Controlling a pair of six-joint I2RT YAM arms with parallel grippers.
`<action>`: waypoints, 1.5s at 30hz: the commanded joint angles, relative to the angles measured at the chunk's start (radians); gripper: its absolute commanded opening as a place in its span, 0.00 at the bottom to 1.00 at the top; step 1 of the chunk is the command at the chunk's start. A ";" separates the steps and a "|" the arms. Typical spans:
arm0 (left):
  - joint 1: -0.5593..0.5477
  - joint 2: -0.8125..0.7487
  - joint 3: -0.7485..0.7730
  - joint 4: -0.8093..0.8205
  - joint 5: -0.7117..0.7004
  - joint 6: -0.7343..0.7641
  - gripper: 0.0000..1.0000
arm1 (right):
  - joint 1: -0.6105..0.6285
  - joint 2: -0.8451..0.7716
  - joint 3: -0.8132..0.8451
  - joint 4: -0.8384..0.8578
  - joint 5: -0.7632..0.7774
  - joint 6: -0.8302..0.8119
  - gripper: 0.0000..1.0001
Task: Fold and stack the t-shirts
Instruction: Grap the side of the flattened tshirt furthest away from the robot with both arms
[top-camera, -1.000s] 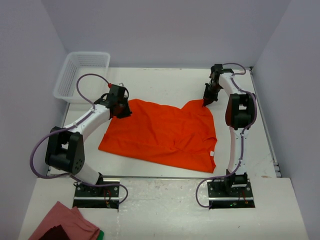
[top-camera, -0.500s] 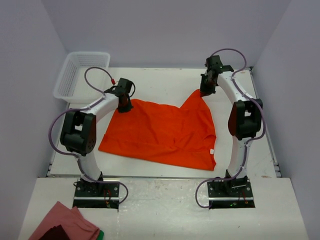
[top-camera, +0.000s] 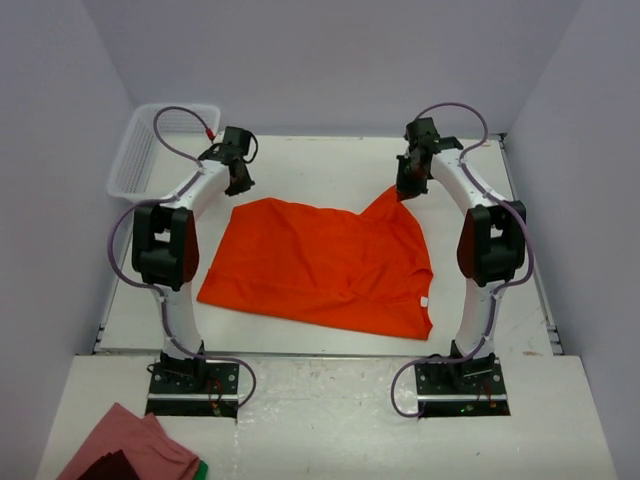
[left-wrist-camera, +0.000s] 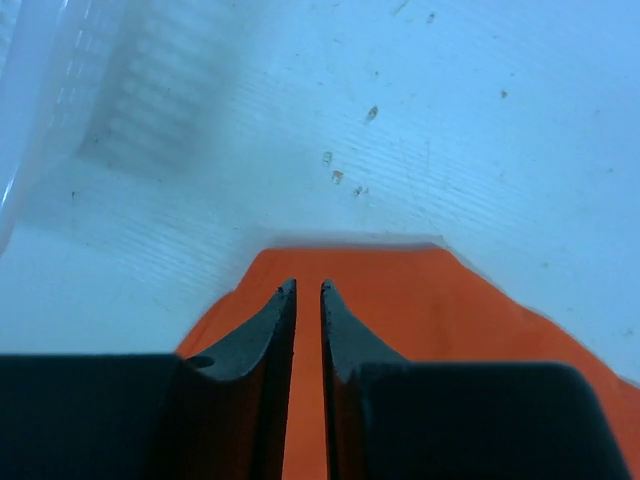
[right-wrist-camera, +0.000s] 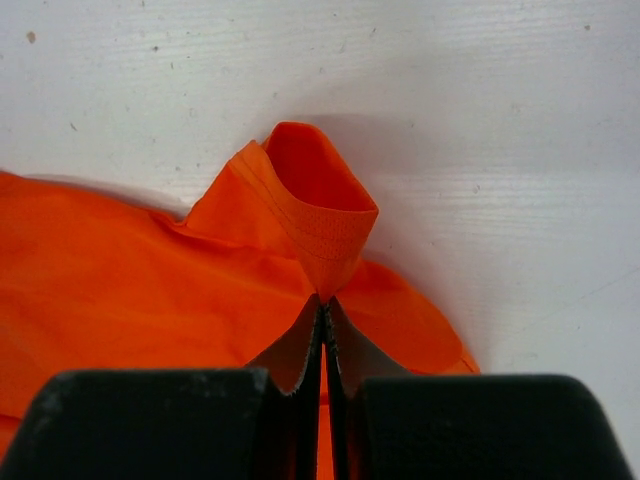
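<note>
- The white counter (top-camera: 330, 160) fills the walled bay, with both arm bases bolted along its near edge.
- The orange-red shirt (top-camera: 320, 265) lies spread in the middle of the counter between the two arms. It is mostly flat with soft wrinkles, and its far right corner is pulled up to a peak.
- The left arm (top-camera: 165, 250) and right arm (top-camera: 490, 250) both reach towards the far side, one on each side of the shirt.
- A white mesh basket (top-camera: 140, 150) sits in the far left corner, well apart from the shirt.
- A crumpled pinkish cloth (top-camera: 125, 450) lies at the near left, in front of the arm bases.
- The right end effector (right-wrist-camera: 323, 305) is pinched tight on the shirt's raised corner, and a loop of hem stands up just past the fingertips.
- The left end effector (left-wrist-camera: 308, 290) hangs over the shirt's far left edge. Its fingers stand a narrow slit apart with nothing gripped, and orange fabric shows through the gap.
</note>
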 joint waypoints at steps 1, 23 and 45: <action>0.021 0.050 0.037 -0.069 -0.017 0.027 0.13 | 0.015 -0.082 -0.012 0.033 0.018 0.001 0.00; 0.029 -0.059 -0.069 -0.006 -0.033 0.022 0.00 | 0.173 -0.439 -0.457 0.082 0.262 0.192 0.00; 0.004 0.013 -0.311 0.063 0.086 -0.116 0.00 | 0.280 -0.585 -0.649 0.024 0.410 0.346 0.00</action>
